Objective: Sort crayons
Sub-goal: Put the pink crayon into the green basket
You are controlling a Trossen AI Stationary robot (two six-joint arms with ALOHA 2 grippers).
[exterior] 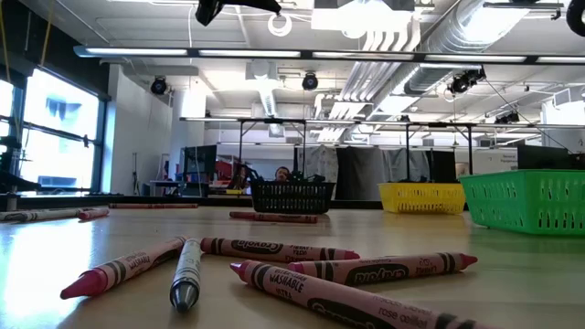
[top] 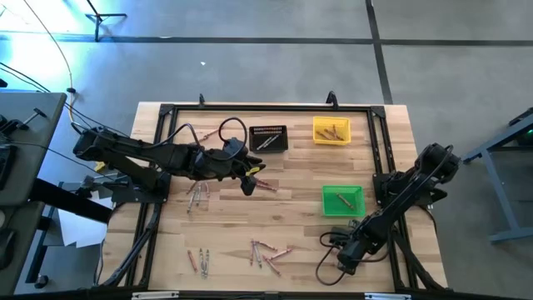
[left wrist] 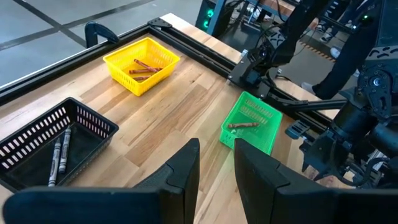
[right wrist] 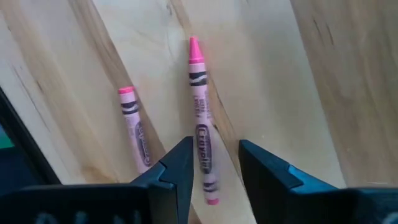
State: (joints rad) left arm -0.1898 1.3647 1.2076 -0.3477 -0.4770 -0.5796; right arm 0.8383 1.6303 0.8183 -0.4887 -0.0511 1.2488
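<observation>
Pink, brown and grey crayons lie flat on the wooden table in loose groups (top: 266,251) (top: 200,261) (top: 197,197), and close up in the low view (exterior: 274,249). My left gripper (top: 248,180) hangs open and empty above the table's middle, near a few pink crayons (top: 266,186). My right gripper (top: 343,260) is open near the front right. In the right wrist view its fingers (right wrist: 214,158) stand on either side of a pink crayon (right wrist: 200,109) without touching it. A second pink crayon (right wrist: 134,127) lies beside it.
A black bin (top: 268,138) with grey crayons (left wrist: 59,152), a yellow bin (top: 331,131) with brown crayons (left wrist: 144,66) and a green bin (top: 343,200) with one brown crayon (left wrist: 242,125) stand on the table's far and right parts. A dark frame (top: 379,150) runs around the table.
</observation>
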